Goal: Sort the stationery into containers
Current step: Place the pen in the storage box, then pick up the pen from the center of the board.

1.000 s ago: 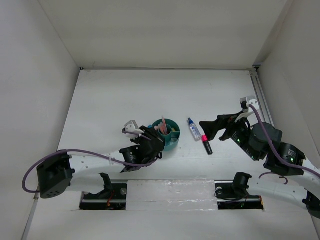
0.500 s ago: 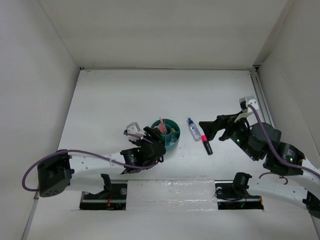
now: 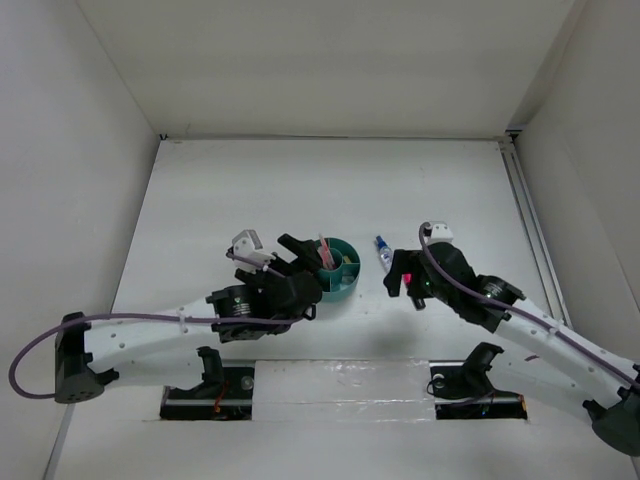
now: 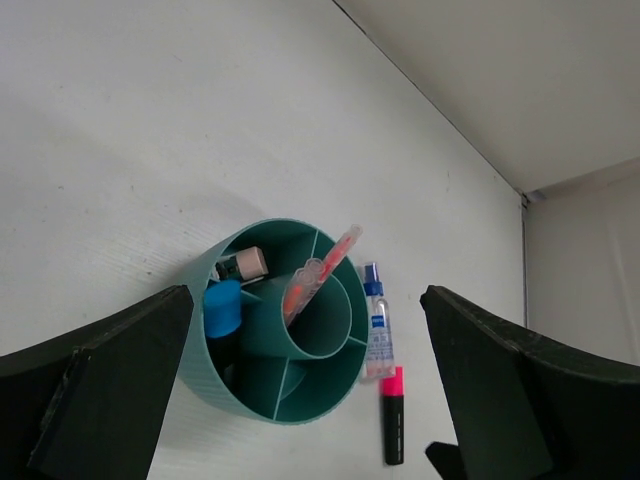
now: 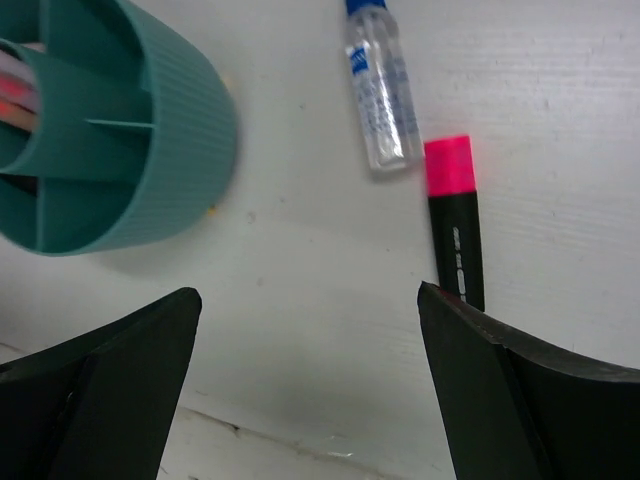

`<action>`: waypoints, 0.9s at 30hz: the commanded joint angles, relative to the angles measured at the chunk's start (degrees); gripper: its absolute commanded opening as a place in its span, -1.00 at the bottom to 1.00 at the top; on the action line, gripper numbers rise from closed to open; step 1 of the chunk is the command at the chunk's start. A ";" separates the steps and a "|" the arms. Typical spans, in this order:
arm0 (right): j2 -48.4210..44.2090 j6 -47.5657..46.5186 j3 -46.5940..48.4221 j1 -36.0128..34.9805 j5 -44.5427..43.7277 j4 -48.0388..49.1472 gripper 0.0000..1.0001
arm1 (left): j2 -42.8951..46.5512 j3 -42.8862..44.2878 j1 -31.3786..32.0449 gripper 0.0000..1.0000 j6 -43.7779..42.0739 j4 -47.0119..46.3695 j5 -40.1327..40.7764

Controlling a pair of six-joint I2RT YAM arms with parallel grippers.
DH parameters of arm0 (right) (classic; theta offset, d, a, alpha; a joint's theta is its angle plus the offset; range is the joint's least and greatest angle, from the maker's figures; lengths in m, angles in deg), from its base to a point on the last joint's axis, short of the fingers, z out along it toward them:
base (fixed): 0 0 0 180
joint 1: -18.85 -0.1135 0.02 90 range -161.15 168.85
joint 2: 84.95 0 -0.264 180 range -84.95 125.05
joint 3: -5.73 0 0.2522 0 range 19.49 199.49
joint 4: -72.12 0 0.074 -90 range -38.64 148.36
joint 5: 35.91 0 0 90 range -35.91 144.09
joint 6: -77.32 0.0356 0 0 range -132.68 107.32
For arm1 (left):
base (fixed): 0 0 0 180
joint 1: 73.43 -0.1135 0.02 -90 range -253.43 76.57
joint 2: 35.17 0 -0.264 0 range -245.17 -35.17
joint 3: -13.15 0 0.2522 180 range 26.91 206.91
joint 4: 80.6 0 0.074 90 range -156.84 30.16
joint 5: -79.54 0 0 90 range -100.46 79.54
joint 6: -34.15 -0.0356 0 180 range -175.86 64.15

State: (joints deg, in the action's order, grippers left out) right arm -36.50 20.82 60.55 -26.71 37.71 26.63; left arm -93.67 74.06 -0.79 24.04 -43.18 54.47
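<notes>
Left gripper (image 4: 305, 388) spread wide over the ribbed teal organizer (image 4: 262, 395): pinkish-orange pencils (image 4: 318, 275) lean in its central cup. At its 3 o'clock lie a clear bottle (image 4: 376, 322) and a pink-capped marker (image 4: 392, 418), below the spread right gripper (image 5: 310, 390). White table (image 3: 300, 180), white walls (image 3: 330, 60).

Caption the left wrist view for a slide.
Teal organizer holding pencils and a blue-capped marker; a clear bottle and pink-capped marker lie on the table beside it.
</notes>
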 commanded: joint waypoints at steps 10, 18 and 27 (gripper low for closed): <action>0.32 4.39 -12.15 13.22 10.67 12.75 0.81 | 14.37 -0.57 0.04 1.00 3.25 22.57 -5.94; 10.43 3.77 -10.74 14.80 8.57 13.88 0.81 | 23.07 -5.84 0.04 1.00 -3.33 18.09 -8.50; 11.15 6.23 -10.21 14.80 5.13 13.36 0.81 | 23.88 -6.99 0.04 1.00 -8.53 14.93 -9.03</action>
State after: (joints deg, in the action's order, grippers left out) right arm -24.04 26.02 47.89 -12.24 45.45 37.47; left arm -69.41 68.36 -0.79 17.68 -29.34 44.00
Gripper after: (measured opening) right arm 0.906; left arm 0.997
